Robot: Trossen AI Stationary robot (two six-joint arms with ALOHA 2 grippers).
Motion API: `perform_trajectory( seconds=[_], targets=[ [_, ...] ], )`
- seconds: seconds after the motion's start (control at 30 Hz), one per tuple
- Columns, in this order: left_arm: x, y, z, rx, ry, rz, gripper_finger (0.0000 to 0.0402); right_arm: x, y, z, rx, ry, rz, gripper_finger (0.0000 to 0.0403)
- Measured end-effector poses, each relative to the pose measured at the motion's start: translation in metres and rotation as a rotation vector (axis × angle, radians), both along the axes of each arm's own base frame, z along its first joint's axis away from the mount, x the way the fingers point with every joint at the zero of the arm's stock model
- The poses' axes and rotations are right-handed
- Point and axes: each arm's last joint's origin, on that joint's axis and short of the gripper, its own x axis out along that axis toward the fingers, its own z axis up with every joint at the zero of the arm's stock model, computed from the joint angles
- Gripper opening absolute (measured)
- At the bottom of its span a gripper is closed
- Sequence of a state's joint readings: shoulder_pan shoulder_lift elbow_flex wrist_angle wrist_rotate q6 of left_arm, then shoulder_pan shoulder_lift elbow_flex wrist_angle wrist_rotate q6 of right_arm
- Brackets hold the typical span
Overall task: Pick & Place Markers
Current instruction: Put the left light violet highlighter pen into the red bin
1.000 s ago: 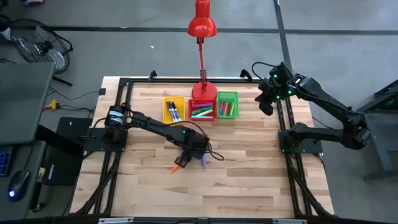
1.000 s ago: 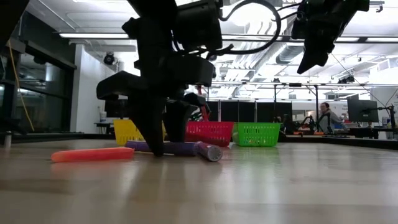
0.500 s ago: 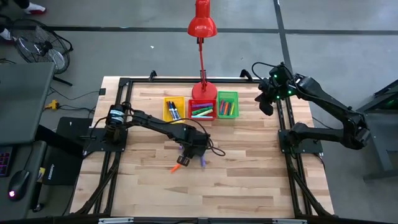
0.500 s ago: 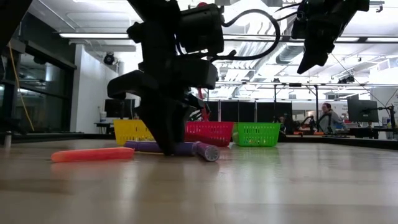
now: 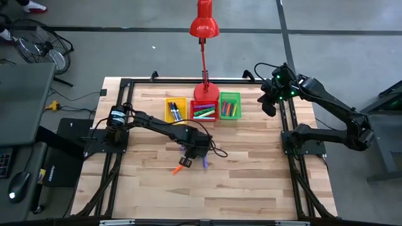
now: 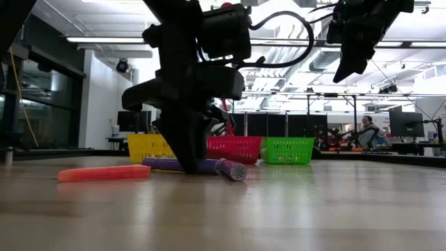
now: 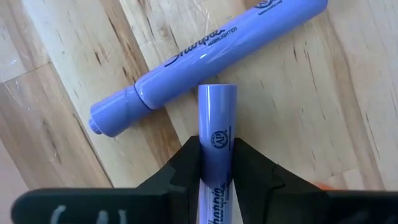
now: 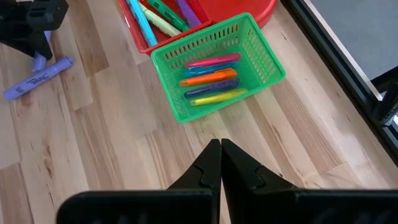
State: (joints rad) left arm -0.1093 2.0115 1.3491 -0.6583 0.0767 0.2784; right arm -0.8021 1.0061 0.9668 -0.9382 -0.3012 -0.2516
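Left gripper (image 7: 216, 163) around one purple marker (image 7: 216, 124)

purple markers (image 7: 205, 46) (one orange (image 5: 181, 165)), green bin (image 8: 214, 65)

Left hand (image 7: 216, 163) lowered at mid-table, fingers clamped; right hand (image 8: 221, 163) raised, fingers together.

Overhead looks straight down; low looks level across table (image 6: 293, 209); wrists close, facing down. Shared: purple markers (image 7: 205, 46), green bin (image 8: 217, 65).
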Motion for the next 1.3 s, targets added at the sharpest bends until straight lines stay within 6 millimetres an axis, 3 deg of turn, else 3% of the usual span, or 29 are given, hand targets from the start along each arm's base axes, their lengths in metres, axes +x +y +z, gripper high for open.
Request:
perform_trajectory(
  seconds=[0.4, 0.7, 0.93, 1.3],
  targets=[
    [-0.013, 0.028, 0.016, 0.036, 0.066, 0.176, 0.0068, 0.001, -0.001, 0.001, -0.02, -0.012, -0.004, 0.0],
    [-0.022, 0.042, 0.045, 0.038, 0.044, 0.247, 0.0067, 0.001, -0.001, 0.002, -0.026, -0.018, -0.004, 0.0],
    [-0.009, 0.049, 0.084, 0.121, -0.03, 0.31, 0.0067, 0.001, -0.002, 0.003, -0.036, -0.025, -0.003, 0.0],
    [0.002, 0.111, 0.132, 0.164, -0.19, 0.553, 0.0067, 0.002, -0.003, 0.004, -0.056, -0.032, 0.009, 0.0]
  ],
)
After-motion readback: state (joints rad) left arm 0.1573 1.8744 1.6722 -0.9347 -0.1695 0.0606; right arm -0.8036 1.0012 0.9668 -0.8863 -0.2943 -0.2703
